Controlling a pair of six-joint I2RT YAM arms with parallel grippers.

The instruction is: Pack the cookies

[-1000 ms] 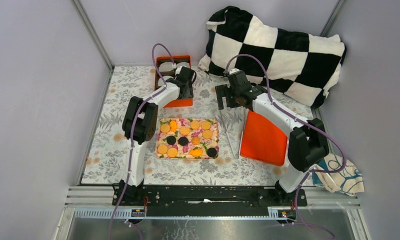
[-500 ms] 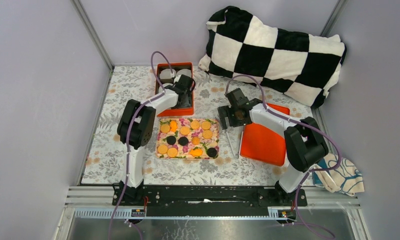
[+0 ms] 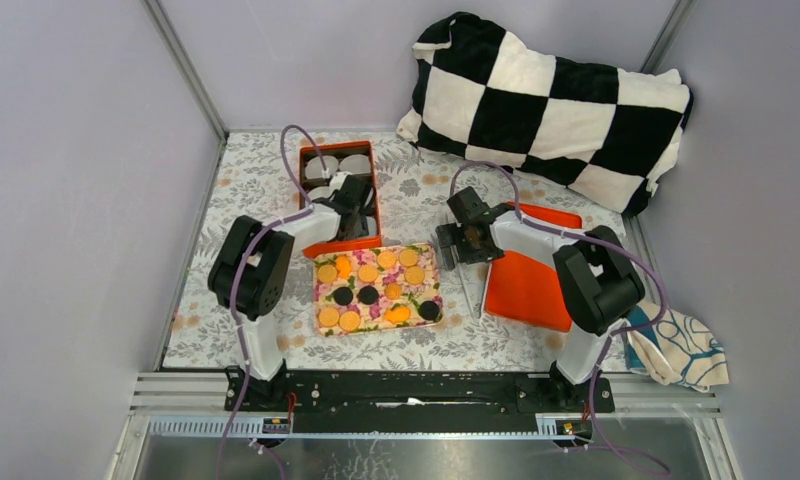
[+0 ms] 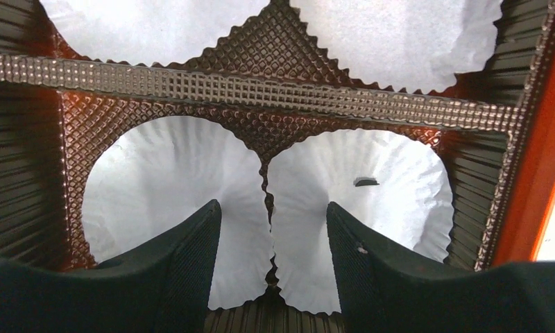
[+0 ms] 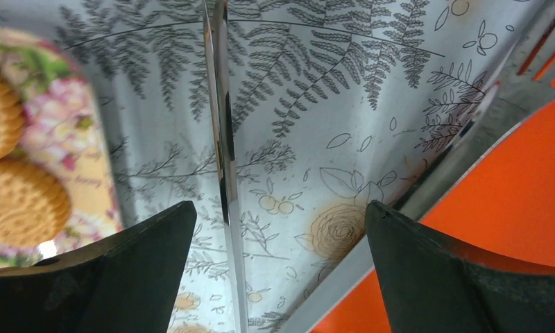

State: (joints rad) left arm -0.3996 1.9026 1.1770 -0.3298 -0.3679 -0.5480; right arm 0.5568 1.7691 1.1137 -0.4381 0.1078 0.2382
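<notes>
The cookies lie on a floral tray [image 3: 429, 274]: several orange-tan discs [image 3: 387, 259] and three black ones [image 3: 343, 296]. Two tan cookies [image 5: 18, 201] show at the left edge of the right wrist view. An orange box [image 3: 307, 180] holds a brown insert [image 4: 261, 87] with white paper cups [image 4: 171, 180]. My left gripper [image 3: 355, 200] is open and empty, low over the two near cups [image 4: 271, 208]. My right gripper [image 3: 464, 248] is open and empty [image 5: 280, 208], low over one arm of the metal tongs [image 5: 223, 139] on the tablecloth.
The tongs [image 3: 468, 285] lie between the tray and an orange lid [image 3: 526, 280], whose edge shows in the right wrist view [image 5: 524, 194]. A black-and-white checked pillow [image 3: 556, 90] fills the back right. A cloth [image 3: 681, 350] lies at the near right.
The left arm drew back and the orange box shifted nearer, close to the tray. The tray turned slightly. The right gripper came nearer and lower, over the tongs.
</notes>
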